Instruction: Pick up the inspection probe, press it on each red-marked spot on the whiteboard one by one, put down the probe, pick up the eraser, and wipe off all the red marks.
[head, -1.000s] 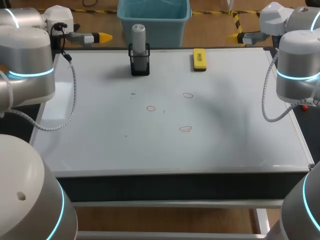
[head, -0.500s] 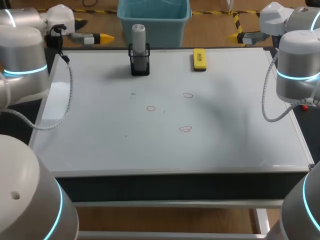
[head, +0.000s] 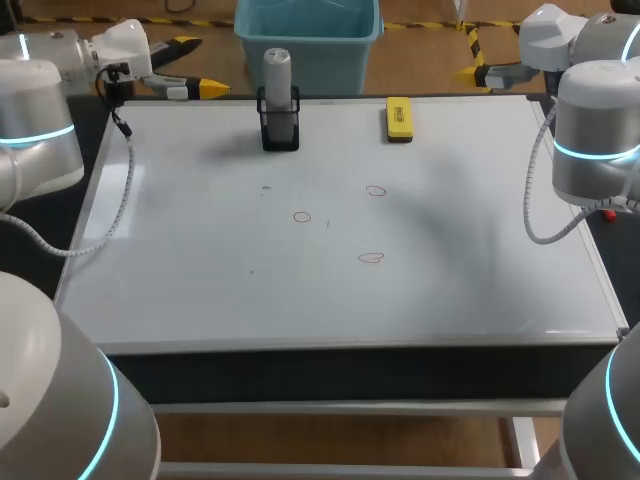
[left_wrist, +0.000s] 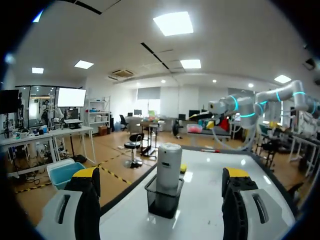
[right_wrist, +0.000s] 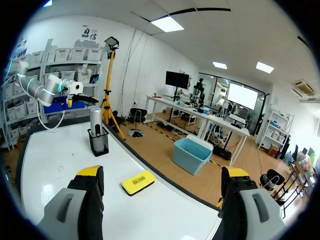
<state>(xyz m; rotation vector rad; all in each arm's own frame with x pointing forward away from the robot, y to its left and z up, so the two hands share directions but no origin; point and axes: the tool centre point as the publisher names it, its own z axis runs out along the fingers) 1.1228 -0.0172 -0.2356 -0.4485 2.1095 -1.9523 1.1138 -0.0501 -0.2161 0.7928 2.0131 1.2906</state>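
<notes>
whiteboard (head: 200, 280) worktop: the grey inspection probe (head: 277, 72) stands upright in a black holder (head: 280, 130) at the far edge, the yellow eraser (head: 399, 118) just right of centre. three red marks (head: 372, 257) sit mid-board. left gripper (left_wrist: 161, 174) hovers by the far left corner, right gripper (right_wrist: 162, 172) by the far right, both jaws wide apart.

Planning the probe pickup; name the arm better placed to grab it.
Left. The left gripper hangs open near the probe in its black holder, which stands straight ahead of it in the left wrist view. The right gripper sits farther off, with the yellow eraser in between.
</notes>
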